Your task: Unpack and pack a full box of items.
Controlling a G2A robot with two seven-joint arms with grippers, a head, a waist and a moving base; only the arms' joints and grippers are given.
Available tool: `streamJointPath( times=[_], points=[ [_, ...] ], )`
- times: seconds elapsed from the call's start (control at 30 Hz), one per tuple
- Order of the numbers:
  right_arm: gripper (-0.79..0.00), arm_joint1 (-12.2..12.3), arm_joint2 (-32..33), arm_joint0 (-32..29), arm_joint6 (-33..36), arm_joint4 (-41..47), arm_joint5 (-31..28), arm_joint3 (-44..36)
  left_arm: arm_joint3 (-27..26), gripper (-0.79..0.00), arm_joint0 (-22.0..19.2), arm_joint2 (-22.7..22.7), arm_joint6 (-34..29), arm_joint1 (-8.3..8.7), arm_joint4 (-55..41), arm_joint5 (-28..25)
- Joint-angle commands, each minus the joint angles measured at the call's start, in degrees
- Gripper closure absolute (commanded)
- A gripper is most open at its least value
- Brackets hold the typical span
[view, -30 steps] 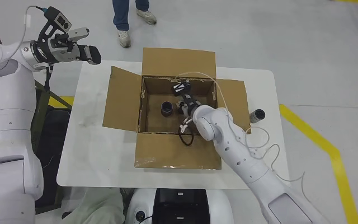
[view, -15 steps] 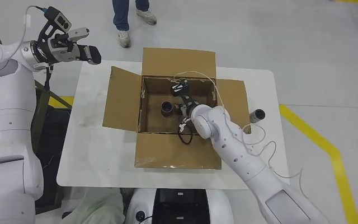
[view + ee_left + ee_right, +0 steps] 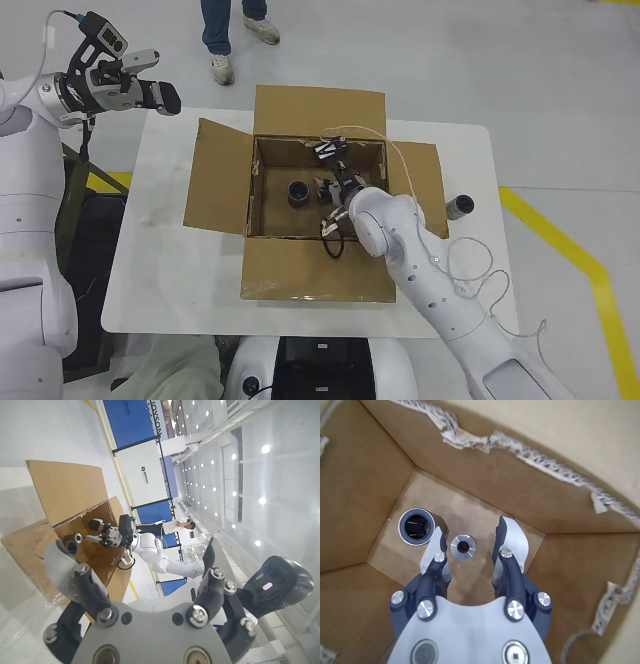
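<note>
- Right gripper (image 3: 471,528) is held spread inside the cardboard box (image 3: 495,475), above a steel bushing (image 3: 463,547).
- Bushing is stood upright on the box floor, near a black tube (image 3: 416,530).
- Bushing is judged heavy, rigid and slick; best pinched across its outer wall.
- Left gripper (image 3: 133,552) is held spread, outside the box.

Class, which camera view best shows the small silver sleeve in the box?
The right wrist view: the small silver sleeve appears close, unobstructed, framed by the open right gripper. The left wrist view shows it far off; from the top, it cannot be told from the gripper.
</note>
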Motion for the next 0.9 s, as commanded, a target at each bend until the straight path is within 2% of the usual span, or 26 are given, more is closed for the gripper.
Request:
streamJointPath(
  times=[0.0, 0.47, 0.87],
  points=[
    [-0.413, 0.3, 0.6, -1.3, 0.2, -0.7, -0.4, -2.9, 0.0, -0.785, 0.0, 0.0, 0.0, 0.0, 0.0, 0.0],
    [-0.376, 2.5, 5.1, -13.5, 2.3, -4.2, -6.6, -24.9, 0.0, -0.785, 0.0, 0.0, 0.0, 0.0, 0.0, 0.0],
    [-0.388, 4.6, 17.7, -24.5, -0.7, -3.7, -7.7, -33.8, 0.0, -0.785, 0.0, 0.0, 0.0, 0.0, 0.0, 0.0]
  ],
)
